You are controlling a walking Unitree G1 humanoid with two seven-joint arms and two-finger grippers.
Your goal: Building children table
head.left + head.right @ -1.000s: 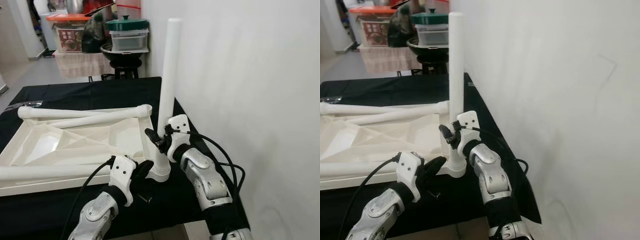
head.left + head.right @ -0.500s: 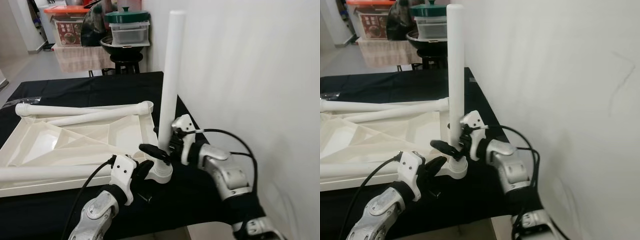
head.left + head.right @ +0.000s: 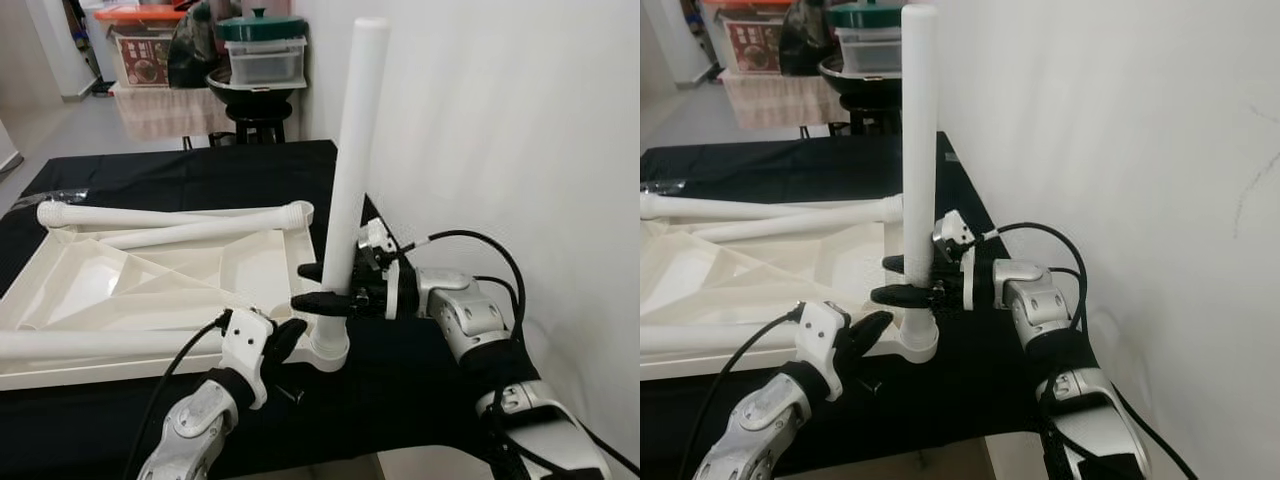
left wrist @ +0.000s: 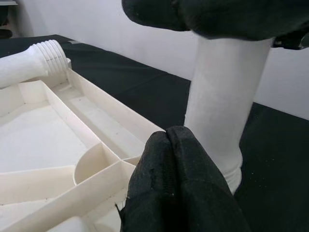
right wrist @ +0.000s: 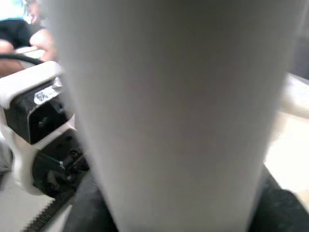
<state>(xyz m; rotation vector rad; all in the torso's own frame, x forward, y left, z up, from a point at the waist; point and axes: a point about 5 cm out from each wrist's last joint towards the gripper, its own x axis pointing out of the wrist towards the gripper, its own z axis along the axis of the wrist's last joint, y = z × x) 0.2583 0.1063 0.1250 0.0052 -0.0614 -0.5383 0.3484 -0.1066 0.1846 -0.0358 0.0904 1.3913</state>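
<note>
The white table top (image 3: pixel 150 290) lies upside down on the black cloth. A white table leg (image 3: pixel 350 160) stands upright in its near right corner socket (image 3: pixel 328 350). My right gripper (image 3: pixel 325 287) reaches in from the right and is shut on the table leg low down, one black finger (image 3: pixel 312 300) on each side. In the right wrist view the leg (image 5: pixel 169 111) is very close. My left gripper (image 3: pixel 288 335) is shut and holds nothing, its tips resting by the socket. The left wrist view has its fingertips (image 4: pixel 169 159) next to the leg's base (image 4: pixel 217 125).
Two loose legs (image 3: pixel 170 215) lie across the far side of the table top and another (image 3: pixel 90 345) along its near edge. A small black part (image 3: pixel 290 395) lies on the cloth. A white wall (image 3: pixel 520 150) stands close on the right. Boxes and a pot (image 3: pixel 260 45) stand behind.
My right arm has swung from the near side round to the right of the leg, and its fingers now lie level around it. The left gripper has stayed put. The camera has shifted slightly.
</note>
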